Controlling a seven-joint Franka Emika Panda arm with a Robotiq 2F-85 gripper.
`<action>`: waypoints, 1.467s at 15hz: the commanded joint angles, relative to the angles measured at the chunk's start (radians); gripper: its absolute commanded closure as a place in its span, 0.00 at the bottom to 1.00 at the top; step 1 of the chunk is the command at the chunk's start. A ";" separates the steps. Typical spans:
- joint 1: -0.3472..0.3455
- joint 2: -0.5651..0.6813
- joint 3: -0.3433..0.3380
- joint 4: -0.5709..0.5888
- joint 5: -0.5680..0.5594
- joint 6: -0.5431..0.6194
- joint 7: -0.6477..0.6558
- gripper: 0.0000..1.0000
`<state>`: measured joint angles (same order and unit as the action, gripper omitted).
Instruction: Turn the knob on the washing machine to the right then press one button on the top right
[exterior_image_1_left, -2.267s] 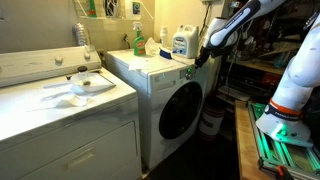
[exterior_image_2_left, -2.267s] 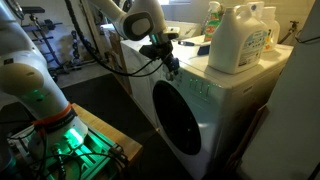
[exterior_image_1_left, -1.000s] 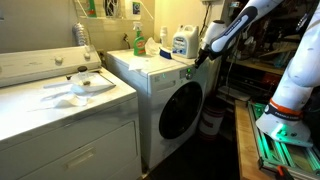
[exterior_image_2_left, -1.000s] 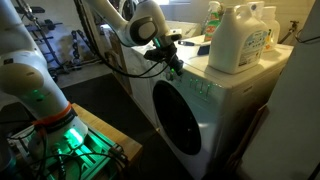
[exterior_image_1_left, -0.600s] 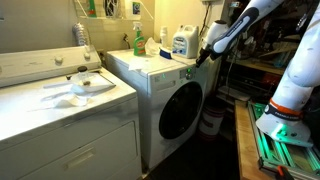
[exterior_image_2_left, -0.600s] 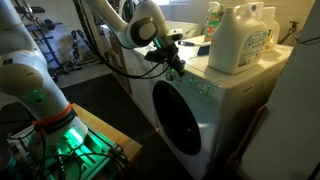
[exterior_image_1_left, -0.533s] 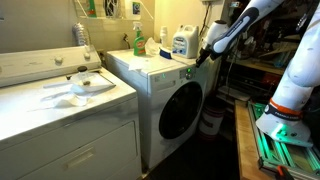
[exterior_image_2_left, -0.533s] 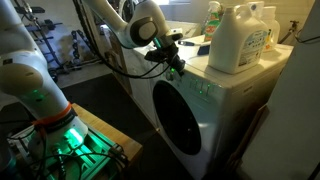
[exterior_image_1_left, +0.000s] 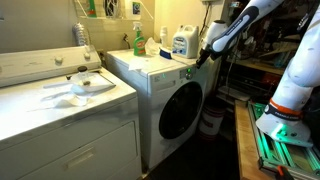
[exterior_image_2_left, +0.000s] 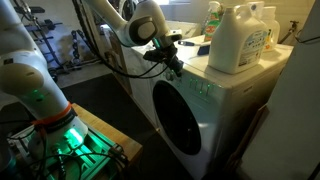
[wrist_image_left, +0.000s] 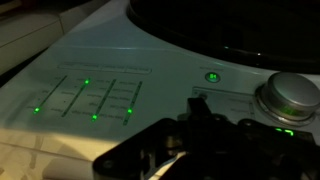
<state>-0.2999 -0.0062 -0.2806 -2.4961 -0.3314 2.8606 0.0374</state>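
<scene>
Gripper at the washing machine's control panel, on its top front edge.

In an exterior view, a wider white appliance (exterior_image_1_left: 60, 115) carries a dish (exterior_image_1_left: 88, 85). Next comes the washing machine (exterior_image_1_left: 158, 85) with containers on top — among them a green bottle (exterior_image_1_left: 138, 40), a small white bottle and a blue-and-white jug (exterior_image_1_left: 182, 42). The gripper (exterior_image_1_left: 199, 60) is at the machine's upper front corner, and the panel stays in view beside it. Only the wrist view shows the panel close up: small green lights (wrist_image_left: 86, 82), a round green-lit button (wrist_image_left: 212, 76), then the silver knob (wrist_image_left: 290, 95). The dark, blurred gripper (wrist_image_left: 200, 118) sits just beside the knob — it is closed.
</scene>
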 joint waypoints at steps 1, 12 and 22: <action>0.004 -0.033 -0.001 -0.020 0.028 -0.013 -0.022 1.00; 0.016 -0.012 0.015 0.000 0.106 -0.025 -0.042 1.00; 0.017 0.008 0.014 0.012 0.117 -0.004 -0.046 1.00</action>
<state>-0.2889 -0.0056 -0.2630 -2.4880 -0.2414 2.8590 0.0157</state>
